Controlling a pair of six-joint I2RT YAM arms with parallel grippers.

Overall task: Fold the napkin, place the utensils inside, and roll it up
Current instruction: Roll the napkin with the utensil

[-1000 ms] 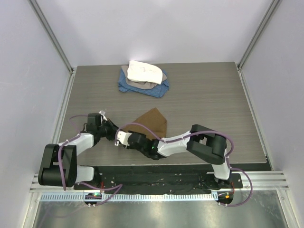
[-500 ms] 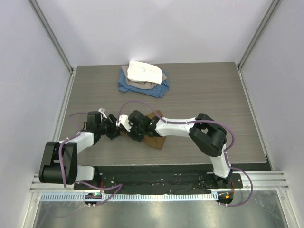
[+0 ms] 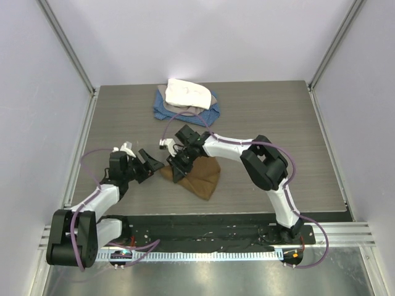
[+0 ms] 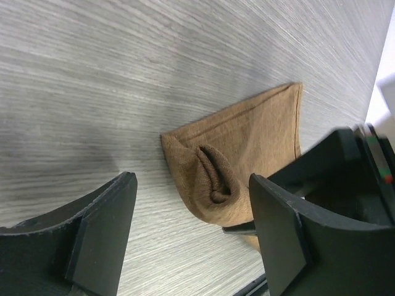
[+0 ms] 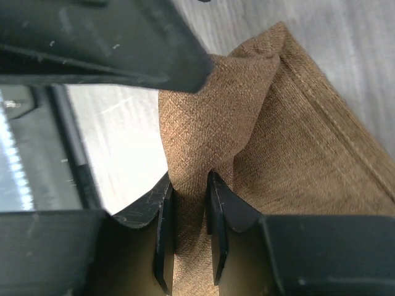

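Napkin (image 3: 199,177): tan-brown woven cloth with a coarse grain and a stitched hem. It is folded to an uneven wedge and lies on the counter just below the middle of the top view. One small rolled pucker sits at its left corner.
Right gripper (image 5: 188,216): almost closed. Its two black fingers (image 5: 162,246) pinch a raised fold of the napkin, and the cloth stands between them like a ridge.
Left gripper (image 3: 152,163): spread wide, with nothing between its fingers. It is just left of the napkin and apart from the cloth.
Finger material: hard black plastic with flat inner faces; the right ones carry a few light scratches.
Counter (image 3: 278,123): rectangular, matt grey laminate with fine wood-grain lines.
Cloth pile: a crumpled white cloth (image 3: 187,92) lies on a blue cloth (image 3: 208,116) in the upper middle of the top view, well apart from the napkin.
Room: pale lilac-white walls (image 3: 185,37) on three sides, silver metal posts (image 3: 68,44) in the back corners, and a metal rail (image 3: 345,233) along the bottom edge.
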